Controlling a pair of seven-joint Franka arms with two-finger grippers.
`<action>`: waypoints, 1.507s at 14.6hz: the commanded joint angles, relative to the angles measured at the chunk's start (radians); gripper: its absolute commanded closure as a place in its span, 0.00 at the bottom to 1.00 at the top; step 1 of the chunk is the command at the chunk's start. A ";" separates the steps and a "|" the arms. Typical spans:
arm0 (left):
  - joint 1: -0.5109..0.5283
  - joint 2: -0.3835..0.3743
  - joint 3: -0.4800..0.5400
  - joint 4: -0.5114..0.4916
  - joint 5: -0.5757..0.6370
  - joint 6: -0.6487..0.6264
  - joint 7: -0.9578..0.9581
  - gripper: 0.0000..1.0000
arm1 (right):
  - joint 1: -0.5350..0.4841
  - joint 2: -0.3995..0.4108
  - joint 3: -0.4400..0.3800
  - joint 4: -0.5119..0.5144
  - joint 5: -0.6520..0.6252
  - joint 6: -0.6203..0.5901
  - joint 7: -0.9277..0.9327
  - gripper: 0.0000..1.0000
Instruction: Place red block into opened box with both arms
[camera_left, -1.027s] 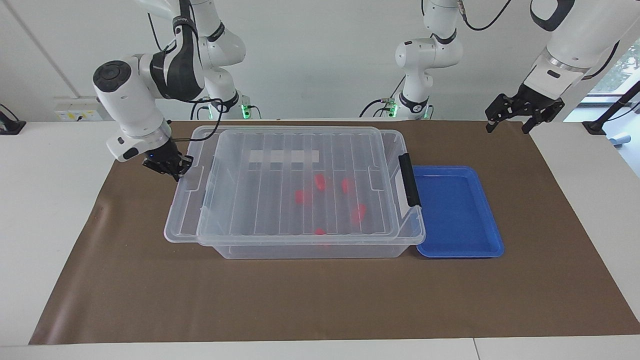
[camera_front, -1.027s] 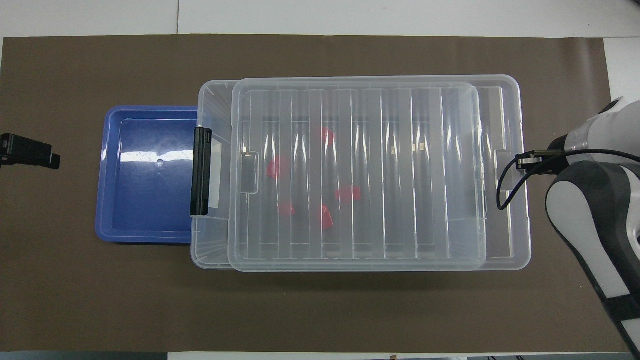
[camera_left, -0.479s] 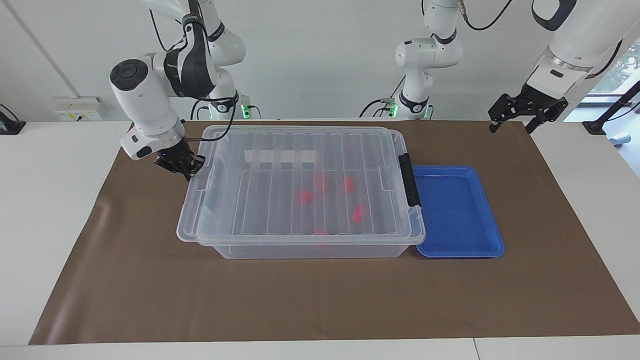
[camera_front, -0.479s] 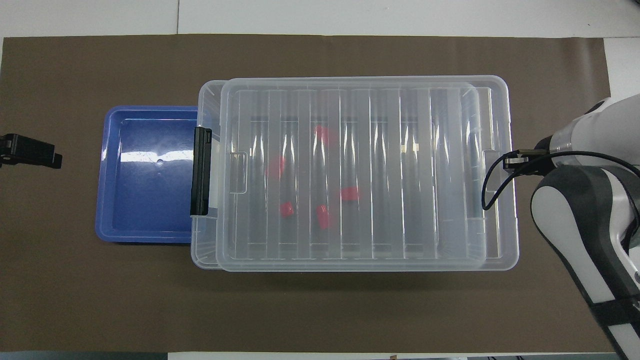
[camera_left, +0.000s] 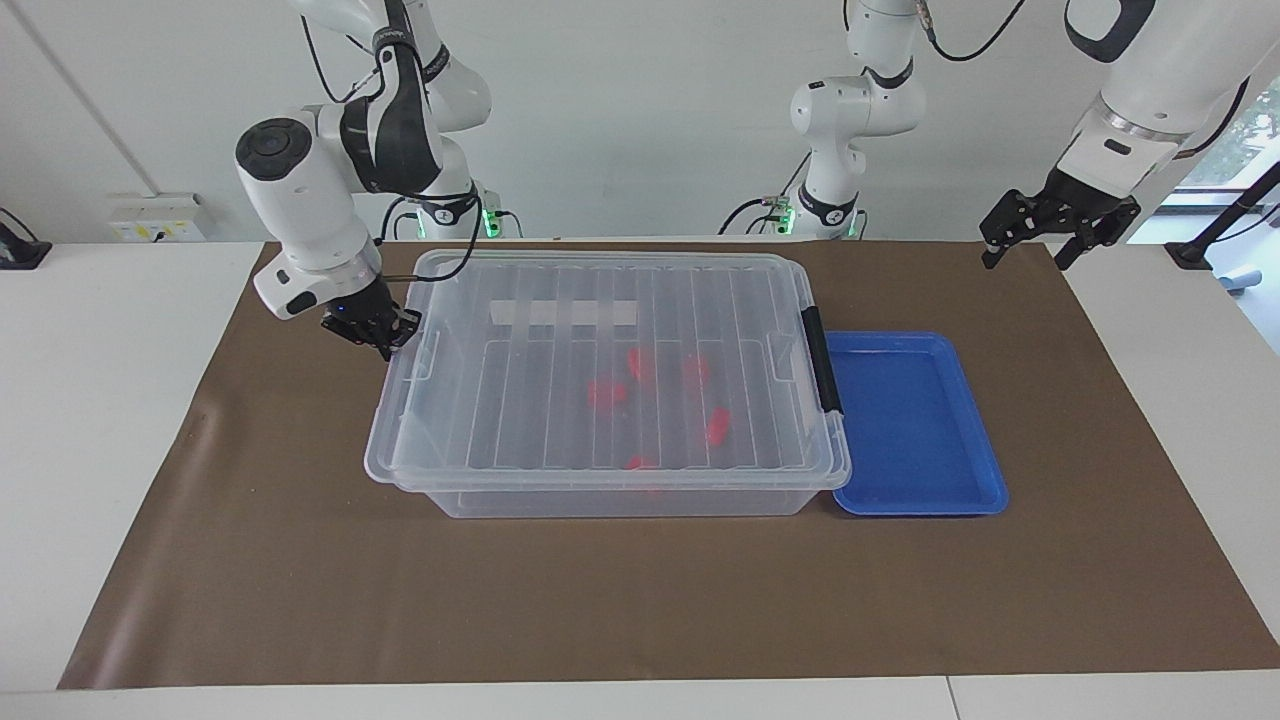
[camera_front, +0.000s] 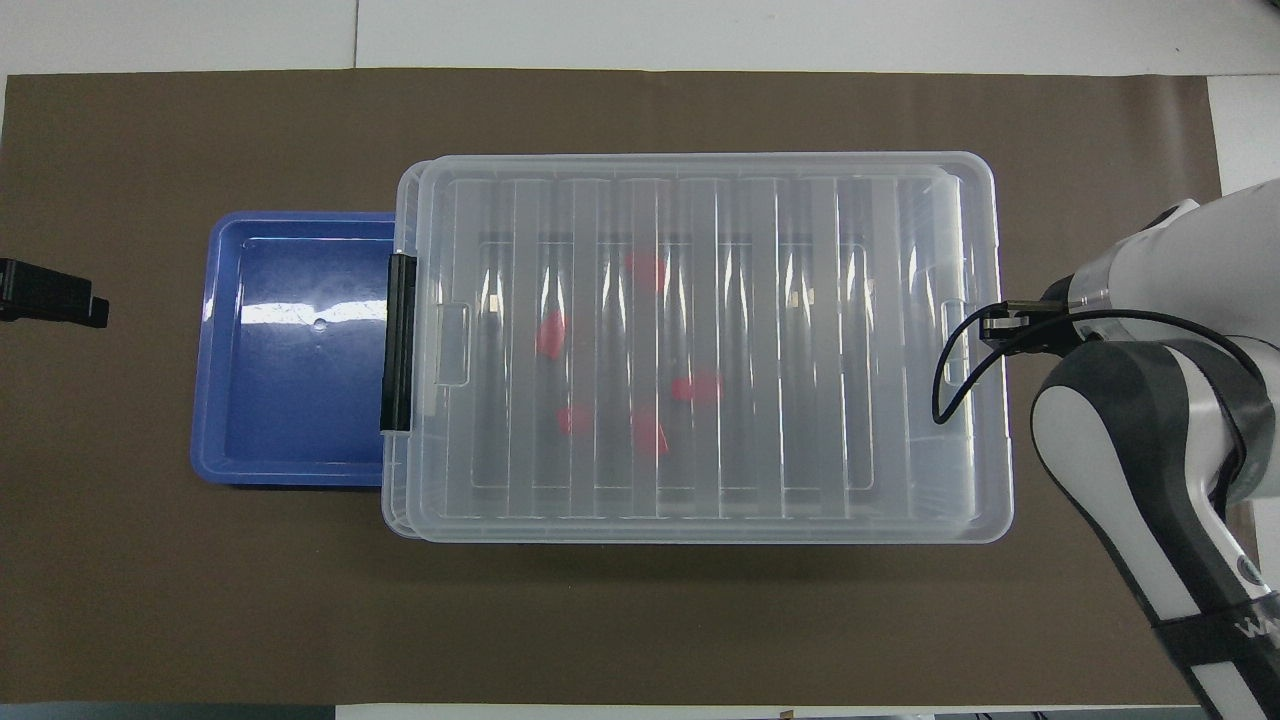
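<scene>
Clear lid (camera_left: 610, 370) on box (camera_left: 620, 495) | right fingers (camera_left: 385, 335) pinched together at lid's end (touching) | left fingers (camera_left: 1070, 245) spread, waiting

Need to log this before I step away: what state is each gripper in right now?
Left gripper: open, holding nothing, raised over the table's corner by the blue tray.
Right gripper: shut on the lid at the box's end.

No legible wording anywhere; only a fragment of white lettering, perhaps a "W", cut off by the overhead view's edge on the right arm's (camera_front: 1150, 480) dark band; a blank pale label strip on the box (camera_left: 565, 313), without readable print.
</scene>
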 joint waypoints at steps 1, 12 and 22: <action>-0.016 -0.015 0.012 -0.025 0.017 0.004 0.006 0.00 | -0.003 -0.022 0.028 -0.022 0.016 0.002 0.043 1.00; -0.017 -0.018 0.000 -0.025 0.049 -0.007 0.001 0.00 | -0.003 -0.022 0.039 -0.021 0.016 0.000 0.065 1.00; -0.005 -0.018 0.003 -0.025 0.049 -0.010 0.003 0.00 | -0.029 -0.011 0.025 0.230 0.012 -0.272 0.046 1.00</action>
